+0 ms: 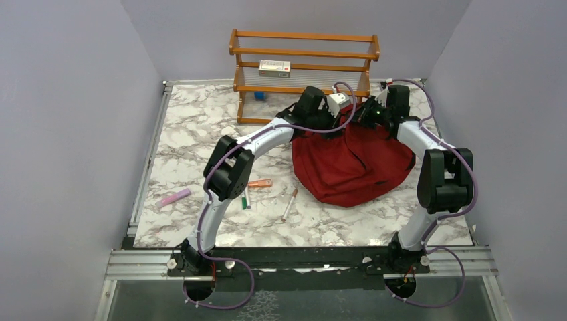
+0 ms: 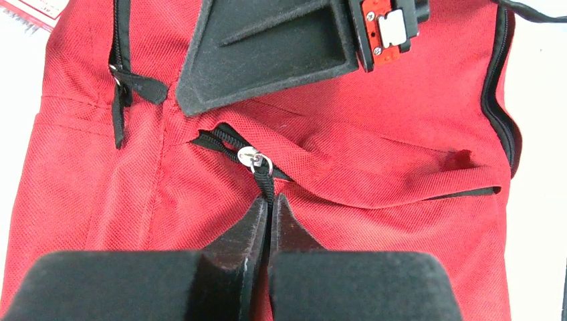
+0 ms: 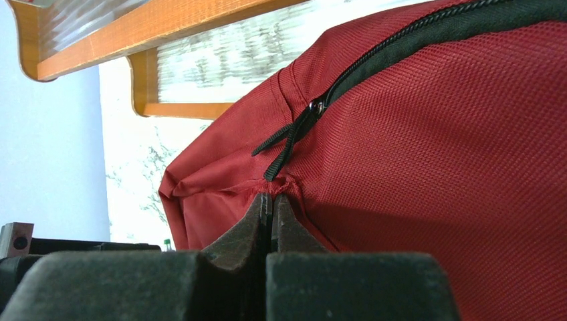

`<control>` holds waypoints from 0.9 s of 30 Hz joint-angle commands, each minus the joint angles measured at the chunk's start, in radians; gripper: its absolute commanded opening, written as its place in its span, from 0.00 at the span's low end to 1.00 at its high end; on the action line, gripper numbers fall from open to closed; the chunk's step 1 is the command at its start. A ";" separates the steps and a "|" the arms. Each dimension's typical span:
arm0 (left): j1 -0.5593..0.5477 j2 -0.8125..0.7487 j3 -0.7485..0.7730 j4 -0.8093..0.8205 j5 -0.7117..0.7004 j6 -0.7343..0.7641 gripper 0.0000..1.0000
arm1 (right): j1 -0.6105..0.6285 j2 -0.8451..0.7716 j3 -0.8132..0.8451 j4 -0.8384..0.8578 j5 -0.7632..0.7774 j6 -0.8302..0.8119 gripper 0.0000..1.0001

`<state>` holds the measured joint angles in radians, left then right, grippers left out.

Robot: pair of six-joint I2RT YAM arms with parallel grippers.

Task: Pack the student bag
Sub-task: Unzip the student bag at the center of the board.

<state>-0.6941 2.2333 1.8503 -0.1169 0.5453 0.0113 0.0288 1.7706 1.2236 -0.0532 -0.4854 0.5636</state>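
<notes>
Top external view: the marble counter [image 1: 200, 134] carried the student bag [image 1: 354, 167], slumped just right of centre, just in front of the wooden rack [image 1: 304, 53]. Left claw [image 2: 269, 204] was clenched on the black zipper pull [image 2: 264, 175]. Right claw [image 3: 271, 200] was clenched on a pinch of the bag's red fabric. 5 pens [image 1: 289, 204] lay left of the bag.

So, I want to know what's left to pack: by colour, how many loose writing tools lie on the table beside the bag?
pink marker: 1
orange marker: 1
green pen: 1
white pen with red tip: 1
white pen: 1
Total outside the student bag: 5
</notes>
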 commanded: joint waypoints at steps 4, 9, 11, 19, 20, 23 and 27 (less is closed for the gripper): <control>-0.007 -0.041 0.028 -0.033 -0.009 0.015 0.00 | -0.009 -0.044 -0.008 0.045 0.007 -0.016 0.01; -0.013 -0.089 0.014 -0.045 -0.013 0.032 0.00 | -0.009 -0.033 0.011 0.042 0.019 -0.022 0.00; -0.012 -0.092 0.017 -0.056 -0.016 0.040 0.00 | -0.010 -0.031 0.013 0.043 0.017 -0.024 0.01; -0.013 -0.050 0.069 -0.108 0.004 0.050 0.11 | -0.009 -0.028 0.011 0.045 0.011 -0.024 0.00; -0.012 -0.048 0.071 -0.111 0.005 0.049 0.12 | -0.010 -0.027 0.011 0.045 0.009 -0.023 0.01; -0.013 -0.041 0.076 -0.113 0.005 0.049 0.20 | -0.009 -0.031 0.009 0.045 0.007 -0.023 0.00; -0.013 -0.036 0.079 -0.113 0.007 0.049 0.25 | -0.009 -0.033 0.010 0.044 0.005 -0.025 0.00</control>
<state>-0.7025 2.2017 1.8973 -0.2153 0.5308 0.0532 0.0288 1.7706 1.2217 -0.0509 -0.4850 0.5564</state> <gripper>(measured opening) 0.236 0.013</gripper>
